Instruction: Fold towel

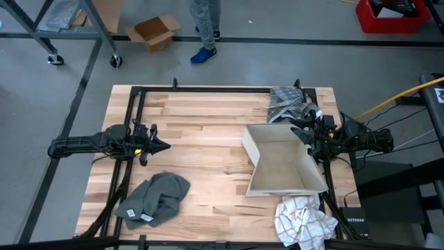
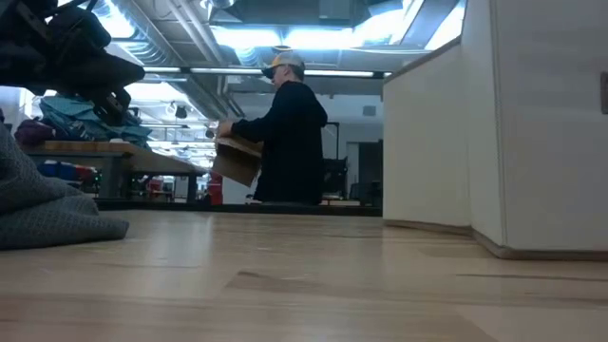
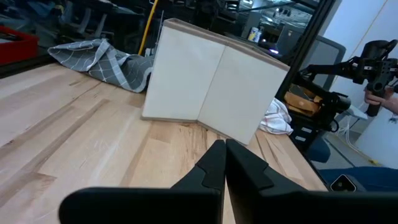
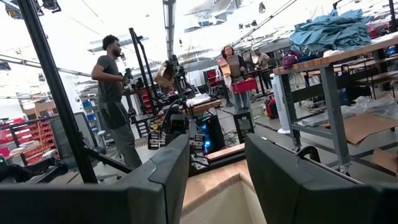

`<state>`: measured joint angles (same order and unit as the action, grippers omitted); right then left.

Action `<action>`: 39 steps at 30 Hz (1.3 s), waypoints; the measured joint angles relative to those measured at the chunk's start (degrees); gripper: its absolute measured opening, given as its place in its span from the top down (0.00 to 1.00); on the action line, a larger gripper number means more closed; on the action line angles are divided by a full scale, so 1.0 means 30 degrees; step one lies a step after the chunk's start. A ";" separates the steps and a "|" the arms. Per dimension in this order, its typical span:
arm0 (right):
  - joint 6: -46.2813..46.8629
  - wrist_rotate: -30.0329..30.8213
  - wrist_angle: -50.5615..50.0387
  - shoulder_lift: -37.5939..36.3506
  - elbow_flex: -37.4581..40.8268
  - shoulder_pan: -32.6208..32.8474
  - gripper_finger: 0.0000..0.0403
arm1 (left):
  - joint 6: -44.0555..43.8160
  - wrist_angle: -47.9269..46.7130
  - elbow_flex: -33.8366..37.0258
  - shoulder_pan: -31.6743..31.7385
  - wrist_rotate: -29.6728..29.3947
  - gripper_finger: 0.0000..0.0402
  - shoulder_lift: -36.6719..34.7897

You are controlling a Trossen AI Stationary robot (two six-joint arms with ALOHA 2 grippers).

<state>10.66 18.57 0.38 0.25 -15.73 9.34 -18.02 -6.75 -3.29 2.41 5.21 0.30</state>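
Note:
A crumpled dark grey towel (image 1: 156, 198) lies in a heap on the table's near left part, and its edge also shows in the low view (image 2: 43, 209). My left gripper (image 1: 165, 146) is shut and hovers above the wood on the far side of that towel, pointing toward the table's right; in its wrist view the fingertips (image 3: 224, 149) touch nothing. My right gripper (image 1: 300, 133) is open, with its fingers (image 4: 168, 168) held over the right wall of the cardboard box (image 1: 281, 160).
The open beige box (image 3: 211, 87) stands on the table's right half (image 2: 494, 123). A grey plaid towel (image 1: 288, 104) lies at the far right corner (image 3: 102, 59). A white, red-checked towel (image 1: 302, 219) lies at the near right corner. People stand in the room beyond the table (image 2: 290, 133).

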 joint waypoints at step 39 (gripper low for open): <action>0.0508 -0.0005 0.0920 -0.0005 0.0000 0.0000 0.60 | -0.1391 1.2217 -0.0031 -0.0020 -0.2884 0.99 0.1400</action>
<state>12.18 18.55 3.14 0.24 -15.73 9.34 -22.19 29.90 -3.38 2.35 -3.44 4.49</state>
